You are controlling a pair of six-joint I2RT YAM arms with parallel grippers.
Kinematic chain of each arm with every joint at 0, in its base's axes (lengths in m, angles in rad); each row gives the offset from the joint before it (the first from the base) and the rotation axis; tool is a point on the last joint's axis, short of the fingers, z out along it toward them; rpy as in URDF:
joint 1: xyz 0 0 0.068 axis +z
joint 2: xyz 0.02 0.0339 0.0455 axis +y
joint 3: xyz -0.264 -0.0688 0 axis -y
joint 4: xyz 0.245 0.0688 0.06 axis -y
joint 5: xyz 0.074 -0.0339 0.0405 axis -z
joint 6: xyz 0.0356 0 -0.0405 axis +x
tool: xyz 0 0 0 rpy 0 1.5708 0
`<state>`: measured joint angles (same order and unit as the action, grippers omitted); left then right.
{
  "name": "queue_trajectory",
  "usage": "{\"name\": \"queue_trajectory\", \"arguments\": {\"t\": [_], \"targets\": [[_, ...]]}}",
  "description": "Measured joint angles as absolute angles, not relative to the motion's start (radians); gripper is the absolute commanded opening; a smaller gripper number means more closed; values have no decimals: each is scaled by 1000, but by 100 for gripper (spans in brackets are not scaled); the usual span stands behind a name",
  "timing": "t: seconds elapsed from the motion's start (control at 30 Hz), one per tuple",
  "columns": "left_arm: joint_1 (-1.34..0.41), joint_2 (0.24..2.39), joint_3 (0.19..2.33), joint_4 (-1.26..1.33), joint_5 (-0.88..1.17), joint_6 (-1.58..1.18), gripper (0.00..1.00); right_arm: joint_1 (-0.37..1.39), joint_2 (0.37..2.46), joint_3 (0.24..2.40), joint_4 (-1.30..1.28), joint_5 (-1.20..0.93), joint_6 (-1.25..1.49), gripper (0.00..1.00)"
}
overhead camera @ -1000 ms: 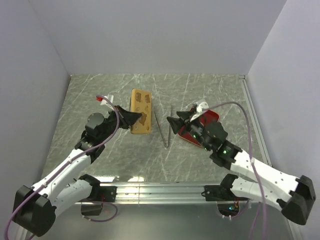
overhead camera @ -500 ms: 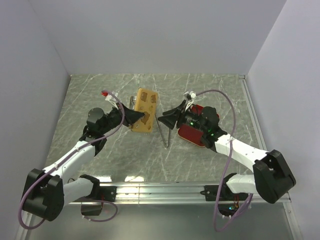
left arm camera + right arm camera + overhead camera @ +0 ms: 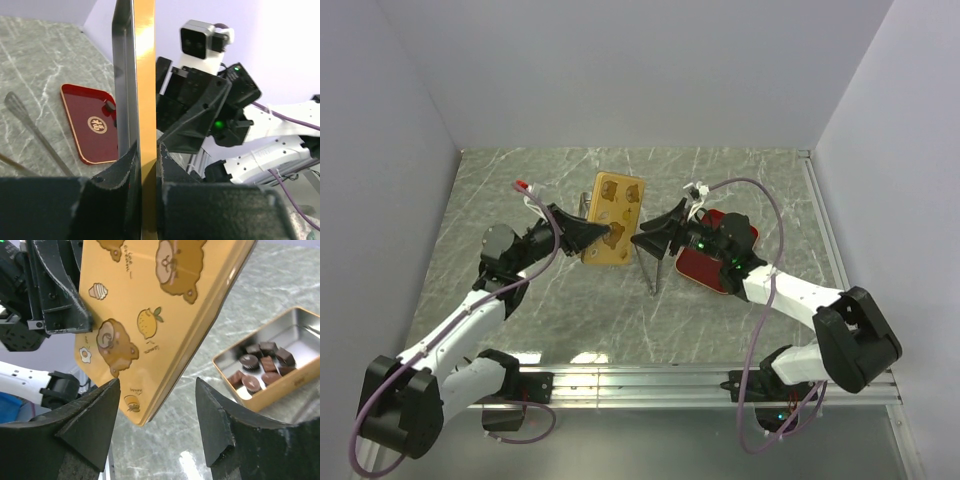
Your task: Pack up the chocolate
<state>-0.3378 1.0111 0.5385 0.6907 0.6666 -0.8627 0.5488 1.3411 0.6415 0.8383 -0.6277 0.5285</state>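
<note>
Gold lid [image 3: 165, 315], pinched by its edge in the left gripper [image 3: 146, 156] and held tilted, hangs straight ahead of the right gripper [image 3: 157, 386], whose jaws stand spread, while the chocolate [image 3: 261, 365] lies in the open tin [image 3: 270, 392] beyond the lid's lower edge

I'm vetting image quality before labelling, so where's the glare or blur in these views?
Top external: sharp and evenly lit, two pale glare patches on the table near its front edge. Left wrist: the gold lid stands edge-on, the wall behind it washed out. Right wrist: lid print and chocolate crisp, a bright spot on the table.
</note>
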Motion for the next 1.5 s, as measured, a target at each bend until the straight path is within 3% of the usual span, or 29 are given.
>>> {"name": "queue_trajectory", "arguments": {"t": [0.27, 0.4, 0.5, 0.67, 0.83, 1.0, 1.1, 1.27, 1.5], "targets": [[-338, 1005, 510, 761, 718, -930, 1, 549, 1409, 641, 1005, -711, 588, 70], [-335, 1028, 510, 816, 739, -964, 1, 541, 1410, 639, 1057, -731, 606, 44], [-335, 1029, 509, 828, 744, -964, 7, 529, 1410, 634, 1066, -728, 620, 31], [-330, 1026, 509, 804, 722, -931, 24, 521, 1418, 634, 1085, -732, 665, 23], [-327, 1020, 493, 751, 683, -904, 27, 521, 1468, 633, 1190, -756, 717, 22], [-328, 1028, 476, 755, 703, -909, 25, 524, 1558, 634, 1266, -815, 823, 28], [-327, 1037, 462, 770, 731, -921, 22, 522, 1613, 635, 1286, -836, 887, 34], [-327, 1060, 449, 819, 765, -956, 1, 524, 1633, 635, 1291, -861, 929, 44], [-329, 1117, 420, 976, 804, -1046, 1, 534, 1625, 635, 1302, -881, 940, 47]]}}
